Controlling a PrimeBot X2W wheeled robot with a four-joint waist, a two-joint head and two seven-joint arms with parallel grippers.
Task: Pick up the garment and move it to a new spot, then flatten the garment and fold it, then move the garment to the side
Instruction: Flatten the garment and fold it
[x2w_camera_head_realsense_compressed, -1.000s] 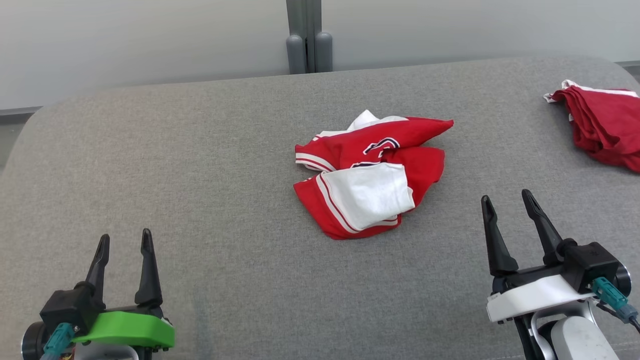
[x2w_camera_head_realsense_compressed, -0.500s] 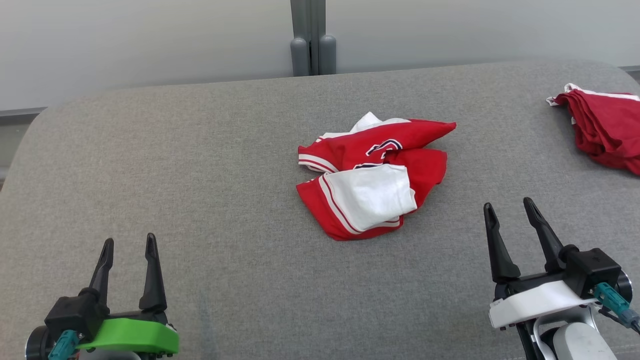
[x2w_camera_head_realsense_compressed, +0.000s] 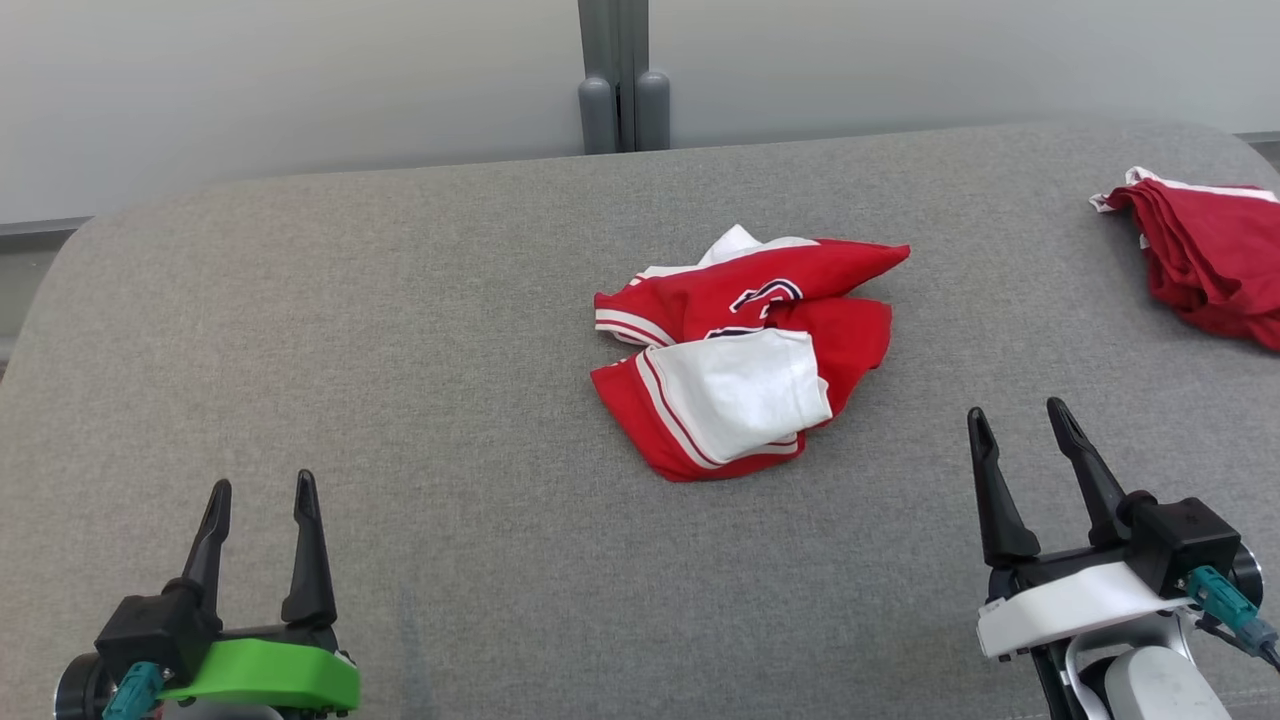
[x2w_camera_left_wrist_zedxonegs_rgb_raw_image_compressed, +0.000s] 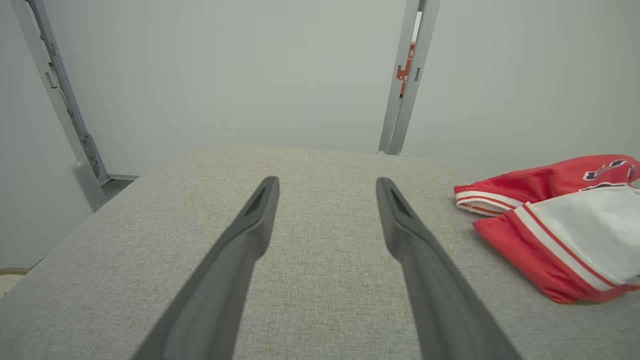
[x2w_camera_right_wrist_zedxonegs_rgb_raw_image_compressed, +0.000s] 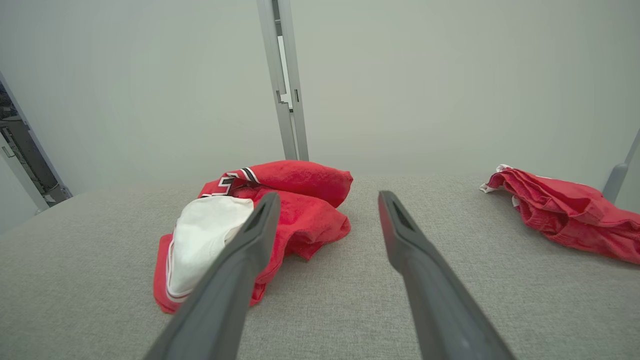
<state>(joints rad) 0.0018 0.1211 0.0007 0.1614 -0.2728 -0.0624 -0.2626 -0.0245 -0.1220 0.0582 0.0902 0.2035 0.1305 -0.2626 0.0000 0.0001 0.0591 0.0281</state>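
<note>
A crumpled red and white garment (x2w_camera_head_realsense_compressed: 745, 350) lies in a heap at the middle of the grey padded surface (x2w_camera_head_realsense_compressed: 400, 330). It also lies at the right edge of the left wrist view (x2w_camera_left_wrist_zedxonegs_rgb_raw_image_compressed: 560, 225) and left of centre in the right wrist view (x2w_camera_right_wrist_zedxonegs_rgb_raw_image_compressed: 250, 235). My left gripper (x2w_camera_head_realsense_compressed: 262, 488) hovers open at the lower left, well short of the garment, with nothing between its fingers (x2w_camera_left_wrist_zedxonegs_rgb_raw_image_compressed: 250, 235). Lower right, my right gripper (x2w_camera_head_realsense_compressed: 1018, 416) is open and empty too, a little to the garment's right and nearer to me.
A second red garment (x2w_camera_head_realsense_compressed: 1205, 250) lies bunched at the far right edge of the surface, and in the right wrist view (x2w_camera_right_wrist_zedxonegs_rgb_raw_image_compressed: 565, 215). A grey post (x2w_camera_head_realsense_compressed: 620, 75) stands behind the surface against a pale wall. The surface's corners are rounded.
The whole head view has shifted slightly, so the camera moved. Both grippers sit a touch lower in the picture. The garment has not moved.
</note>
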